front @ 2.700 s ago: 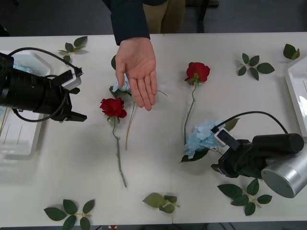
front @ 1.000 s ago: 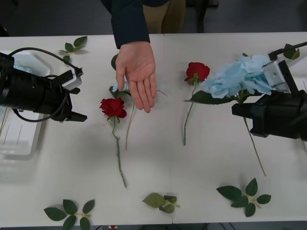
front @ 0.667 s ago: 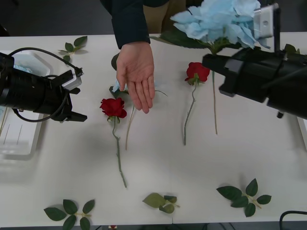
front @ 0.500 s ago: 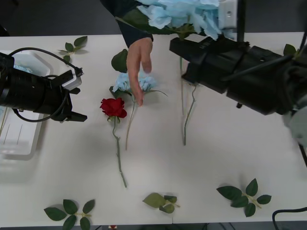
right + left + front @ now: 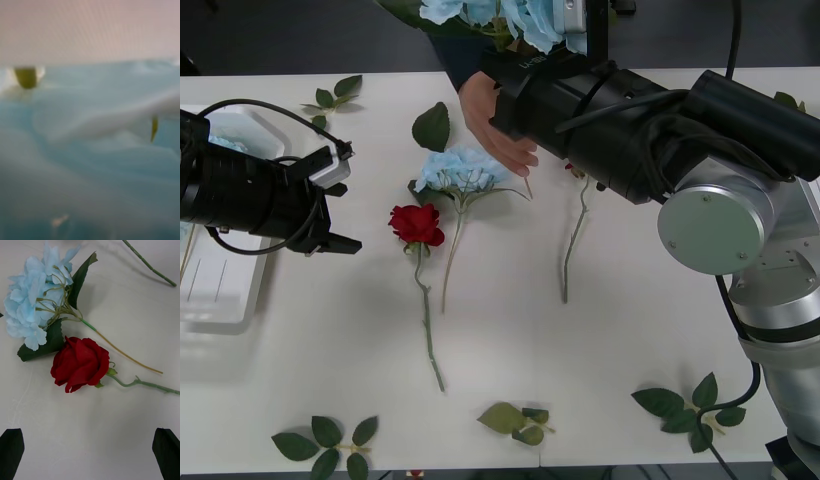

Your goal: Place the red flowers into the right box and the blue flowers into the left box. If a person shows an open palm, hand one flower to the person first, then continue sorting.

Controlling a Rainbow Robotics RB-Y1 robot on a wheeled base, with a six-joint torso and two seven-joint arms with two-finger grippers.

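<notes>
Surface point(image 5: 510, 350): white; carries loose flowers and leaf sprigs.
Right arm point(image 5: 660, 130): mine, reaching across the far edge; its fingers are shut.
Left box point(image 5: 220, 290): at my left edge.
Left gripper point(image 5: 90, 450): fingers apart, hovering beside the rose.
Raised blue flower point(image 5: 510, 12): above the far edge, at my right arm's tip.
Hand point(image 5: 495, 125): a person's, under that flower.
Lying blue flower point(image 5: 465, 172): mid-surface.
Rose point(image 5: 416, 224): just beside it.

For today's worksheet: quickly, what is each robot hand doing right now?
Left hand: open, holding nothing, beside the red rose.
Right hand: carrying the blue flower; its grip is shut.
</notes>
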